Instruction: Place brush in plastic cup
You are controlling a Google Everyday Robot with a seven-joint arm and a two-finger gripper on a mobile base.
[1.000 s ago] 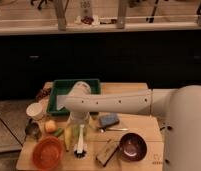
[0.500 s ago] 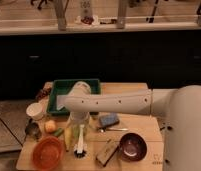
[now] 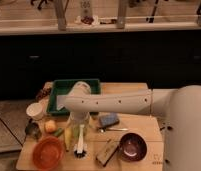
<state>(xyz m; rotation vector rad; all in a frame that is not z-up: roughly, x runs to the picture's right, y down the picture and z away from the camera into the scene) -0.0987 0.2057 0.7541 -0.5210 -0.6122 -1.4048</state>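
Observation:
The brush (image 3: 81, 141) lies on the wooden table (image 3: 149, 131), white handle pointing away, dark bristle head at the near end. The white plastic cup (image 3: 35, 110) stands at the table's left edge, empty as far as I can see. My arm reaches in from the right, and the gripper (image 3: 79, 123) hangs down just above the far end of the brush handle. It is well to the right of the cup. A yellow banana (image 3: 69, 136) lies right beside the brush on its left.
A green tray (image 3: 61, 91) sits behind the gripper. A grey metal cup (image 3: 32, 129), an orange fruit (image 3: 50, 126) and an orange bowl (image 3: 47, 152) are at the left front. A blue sponge (image 3: 109, 120), silver utensil (image 3: 115, 130), brown block (image 3: 107, 151) and dark bowl (image 3: 132, 146) lie to the right.

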